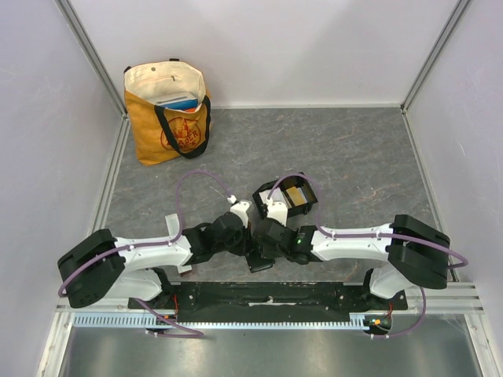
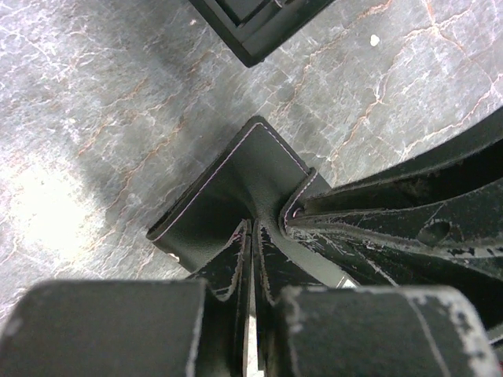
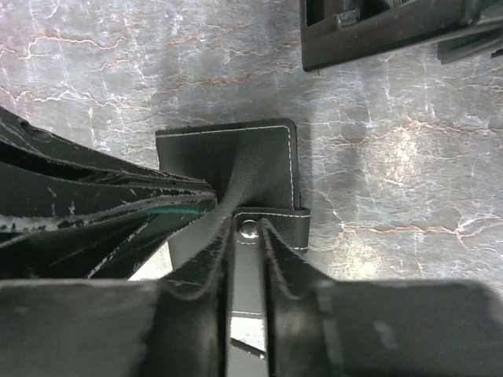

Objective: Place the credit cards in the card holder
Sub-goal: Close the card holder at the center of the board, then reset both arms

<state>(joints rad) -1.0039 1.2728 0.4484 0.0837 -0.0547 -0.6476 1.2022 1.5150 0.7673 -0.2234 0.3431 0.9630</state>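
Closest to the lens, the left gripper (image 2: 253, 229) is seen closed over the leather of a black folding wallet (image 2: 228, 184), its 2 scuffed fingers pressed together over the fold. The right gripper (image 3: 247, 226) is nearly closed over the wallet (image 3: 236, 161), its fingertips at the strap that carries a metal snap (the 2 grippers meet almost at right angles). The wallet is lying flat on the worktop (image 1: 354, 165), with the fingertips over its middle.

An open black box stands just beyond the wallet, toward the worktop's centre, and 1 orange-gold credit card (image 1: 295, 194) is seen lying in it.

The worktop is dark grey stone-patterned sheet with pale and rusty veins, lit in glossy patches. It is enclosed by plain pale walls (image 1: 267, 47) joined at metal corner posts. A yellow-and-cream tote bag (image 1: 167, 118) is propped in the far left corner.
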